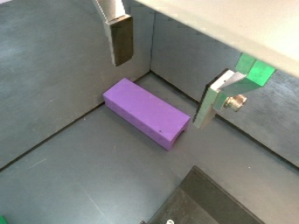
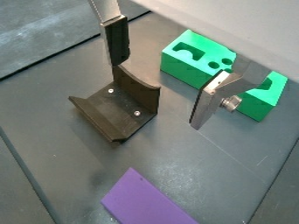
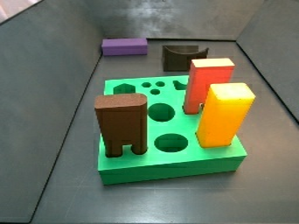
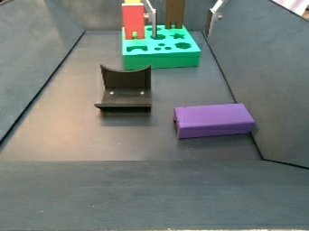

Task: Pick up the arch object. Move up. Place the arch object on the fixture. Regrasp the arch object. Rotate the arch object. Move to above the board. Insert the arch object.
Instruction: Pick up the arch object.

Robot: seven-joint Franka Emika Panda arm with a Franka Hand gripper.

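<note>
Above the floor, gripper [image 1: 163, 77] wide open, arch object [image 1: 147, 112] free beside wall

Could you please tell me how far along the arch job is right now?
Nothing looks done: the arch lies flat on the floor beside the fixture, untouched. The gripper hangs open above the arch, holding nothing. Picking, fixture placing, regrasping, rotating and inserting into the board all remain.

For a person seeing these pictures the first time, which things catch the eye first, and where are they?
The bright green board stands out, carrying tall red, yellow and brown blocks. The purple arch object lies flat on the grey floor beside the dark fixture, not touching it. The open gripper hangs above the arch object, holding nothing.
</note>
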